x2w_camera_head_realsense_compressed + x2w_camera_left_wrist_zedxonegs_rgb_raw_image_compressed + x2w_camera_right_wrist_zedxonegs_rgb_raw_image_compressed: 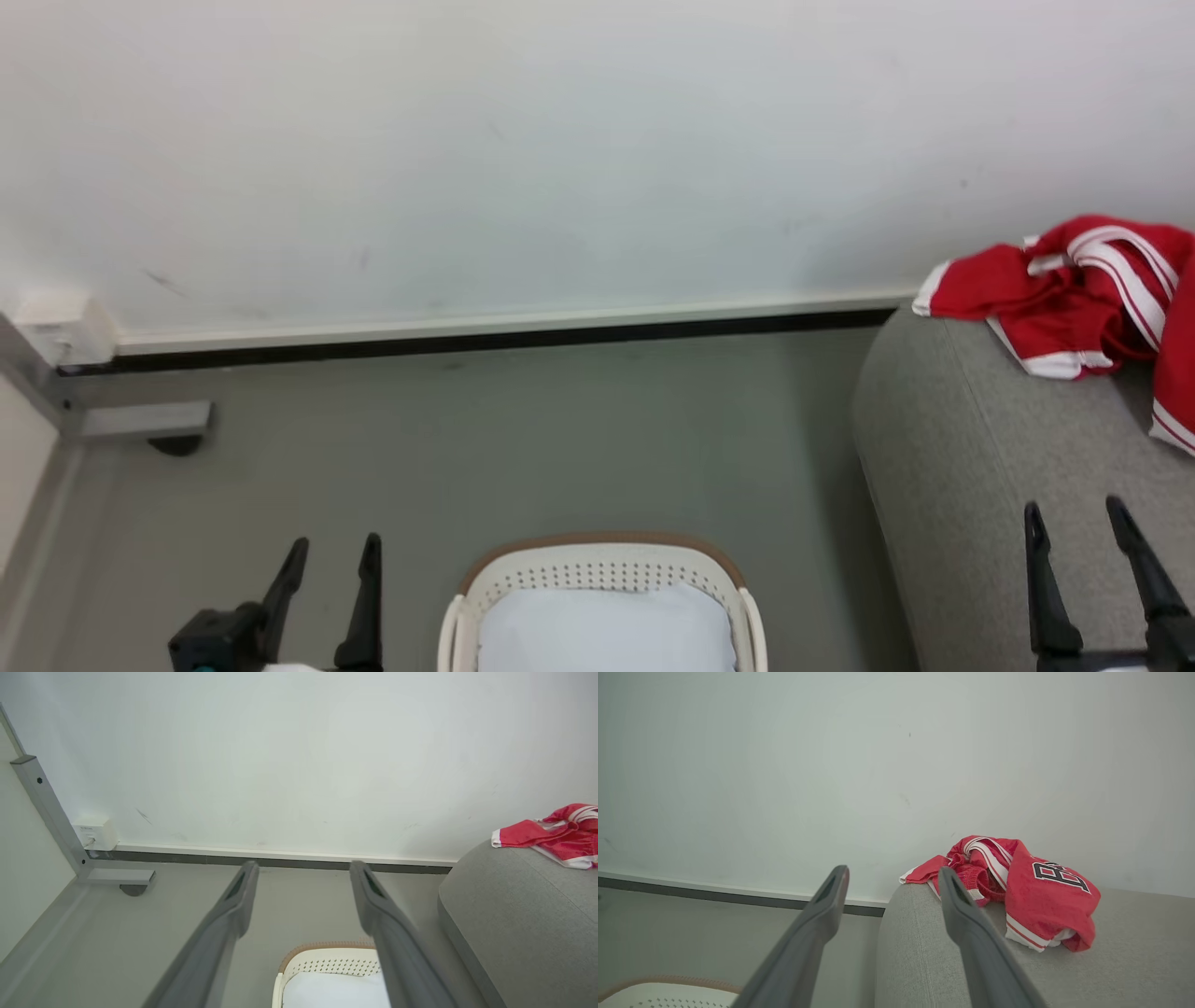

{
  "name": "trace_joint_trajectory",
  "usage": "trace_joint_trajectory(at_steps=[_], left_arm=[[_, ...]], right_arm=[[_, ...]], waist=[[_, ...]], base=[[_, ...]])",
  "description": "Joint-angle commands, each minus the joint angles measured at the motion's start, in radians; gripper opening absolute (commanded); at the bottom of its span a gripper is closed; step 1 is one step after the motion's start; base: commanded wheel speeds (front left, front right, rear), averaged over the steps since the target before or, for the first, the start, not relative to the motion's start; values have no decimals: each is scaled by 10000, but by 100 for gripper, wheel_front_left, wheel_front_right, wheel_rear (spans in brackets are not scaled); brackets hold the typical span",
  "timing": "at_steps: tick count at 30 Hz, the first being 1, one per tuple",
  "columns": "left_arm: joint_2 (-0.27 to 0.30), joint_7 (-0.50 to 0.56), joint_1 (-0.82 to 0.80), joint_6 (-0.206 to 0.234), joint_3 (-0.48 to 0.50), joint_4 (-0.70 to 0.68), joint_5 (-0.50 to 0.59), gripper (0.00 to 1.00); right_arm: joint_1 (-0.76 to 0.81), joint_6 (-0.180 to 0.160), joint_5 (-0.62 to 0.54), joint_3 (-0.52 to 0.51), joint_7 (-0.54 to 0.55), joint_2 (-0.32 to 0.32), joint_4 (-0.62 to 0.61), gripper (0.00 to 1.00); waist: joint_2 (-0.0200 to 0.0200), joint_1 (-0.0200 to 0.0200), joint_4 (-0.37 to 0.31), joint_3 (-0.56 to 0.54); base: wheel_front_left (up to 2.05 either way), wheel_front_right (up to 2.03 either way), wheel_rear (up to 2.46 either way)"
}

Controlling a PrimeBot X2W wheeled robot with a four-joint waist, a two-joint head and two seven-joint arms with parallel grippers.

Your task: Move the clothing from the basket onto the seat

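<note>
In the head view, the left gripper [336, 551] is at the lower left above the grey floor [560, 439]. Its jaws are spread, with nothing between them. The right gripper [1074, 511] is at the lower right above the grey sofa [971, 485], and its jaws are also spread and empty. The laundry basket [597, 544] stands on the floor between the two grippers, and the white cloth liner [605, 625] shows inside it. The red clothing [1055, 299] with white stripes lies in a heap on the sofa, close to the white wall [560, 140] and well apart from both grippers.

In the left wrist view, the spread jaws point toward the skirting board [280, 851]. The basket rim is below them and the sofa is at the right.

In the right wrist view, the jaws are spread above the rounded sofa edge. The clothing lies beyond them on the sofa. One red jersey shows black letters with white outlines, partly hidden by a fold.
</note>
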Motion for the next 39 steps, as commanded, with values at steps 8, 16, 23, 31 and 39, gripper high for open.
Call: trace_joint_trajectory(at_steps=[8, 16, 23, 31, 39], left_arm=[[-612, -24, 1265, -549, 1011, -481, 1140, 100], [-1089, -25, 1498, -1249, 1618, -378, 1845, 100], [-1404, -17, 1478, -1506, 1737, -148, 2092, 0], [-1623, 240, 1409, -1681, 1870, 160, 1097, 0], [-1765, 604, 1151, -1932, 2196, 322, -261, 0]], right_arm=[[935, -21, 639, 178, -75, -6, 142, 100], [779, -21, 933, 369, -76, -2, 343, 100], [760, 2, 899, 470, -31, 40, 554, 0], [686, 1, 2032, 364, 380, 115, 903, 0], [546, -1, 3643, 386, 713, 99, 841, 0]], waist=[[0, 5, 659, -821], [0, 5, 772, -952], [0, 5, 817, -984], [0, 5, 808, -954], [0, 5, 794, -909]], base=[[0, 0, 0], [0, 0, 0], [0, 0, 0], [0, 0, 0], [0, 0, 0]])
